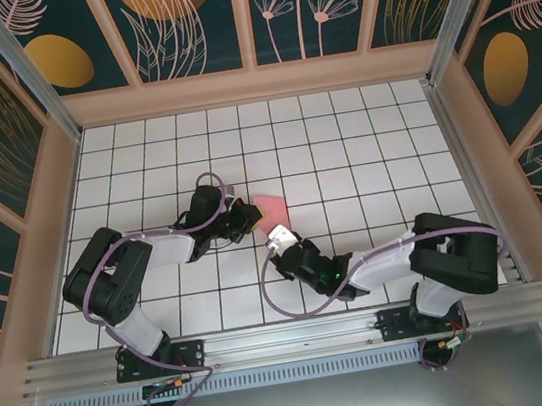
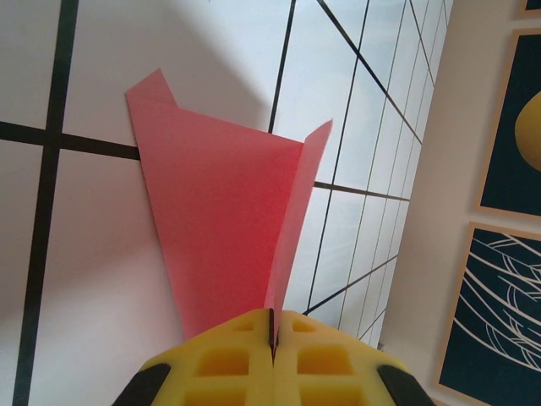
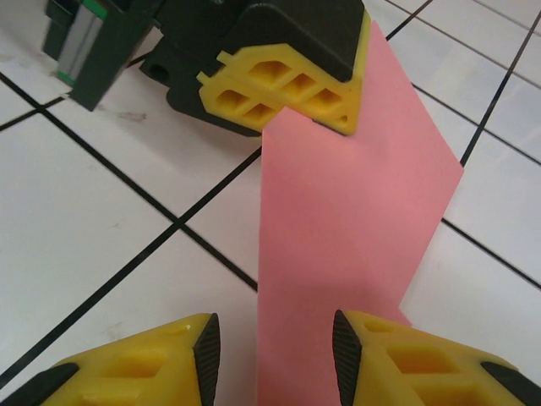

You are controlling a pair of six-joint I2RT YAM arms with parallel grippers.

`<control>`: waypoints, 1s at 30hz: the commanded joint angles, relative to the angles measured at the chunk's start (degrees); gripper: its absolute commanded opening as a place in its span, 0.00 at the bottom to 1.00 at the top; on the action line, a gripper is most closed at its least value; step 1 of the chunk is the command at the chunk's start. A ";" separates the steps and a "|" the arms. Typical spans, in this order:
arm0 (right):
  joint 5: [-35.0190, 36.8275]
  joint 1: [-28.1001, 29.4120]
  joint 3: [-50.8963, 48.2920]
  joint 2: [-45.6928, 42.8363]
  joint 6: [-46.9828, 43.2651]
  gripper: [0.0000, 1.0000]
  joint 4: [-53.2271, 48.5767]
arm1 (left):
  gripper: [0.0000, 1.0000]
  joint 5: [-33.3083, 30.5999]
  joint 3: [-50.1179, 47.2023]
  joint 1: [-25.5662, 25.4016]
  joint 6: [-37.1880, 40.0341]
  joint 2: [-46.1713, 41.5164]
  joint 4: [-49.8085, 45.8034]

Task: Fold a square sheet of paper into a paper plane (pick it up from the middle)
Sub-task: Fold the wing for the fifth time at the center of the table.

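Observation:
The square sheet of paper (image 1: pixel 273 206), folded into a salmon-pink wedge, lies near the middle of the gridded table. My left gripper (image 1: pixel 246 219) is shut on its narrow end; the left wrist view has the yellow fingers (image 2: pixel 245 364) pressed together on an upright flap (image 2: pixel 292 228), with the rest of the wedge (image 2: pixel 211 220) fanning away over the tiles. My right gripper (image 1: pixel 278 237) stands open just in front of the paper. In the right wrist view it (image 3: pixel 275 355) hovers over the near end of the pink strip (image 3: pixel 347 220), and the left fingers (image 3: pixel 287 85) pinch the far end.
The white tiled table (image 1: pixel 343 142) is boxed in by beige side walls (image 1: pixel 60 192) and patterned panels at the back. An aluminium rail (image 1: pixel 290 340) carrying both arm bases runs along the near edge. Purple cables loop beside each arm.

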 commanded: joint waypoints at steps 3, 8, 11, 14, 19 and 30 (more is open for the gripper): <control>6.90 0.64 2.75 5.02 -2.14 0.41 0.56 | 0.02 0.17 0.02 0.30 0.46 -1.17 -0.85; 10.02 0.54 2.99 7.39 -1.46 0.35 1.72 | 0.02 0.14 -0.13 0.29 0.65 -1.27 -1.20; 10.01 0.59 3.12 7.89 -0.64 0.31 1.97 | 0.02 0.11 -0.31 0.29 0.66 -1.25 -1.20; 9.93 0.54 3.28 8.52 -0.44 0.28 2.09 | 0.02 0.06 -0.34 0.29 0.66 -1.27 -1.22; 9.57 0.49 3.75 9.02 -0.44 0.22 2.08 | 0.03 -0.05 -0.21 0.29 0.66 -0.99 -1.29; 7.79 -0.42 2.84 7.62 2.15 0.02 1.66 | 0.16 -3.28 -0.11 0.29 2.32 -4.04 -5.93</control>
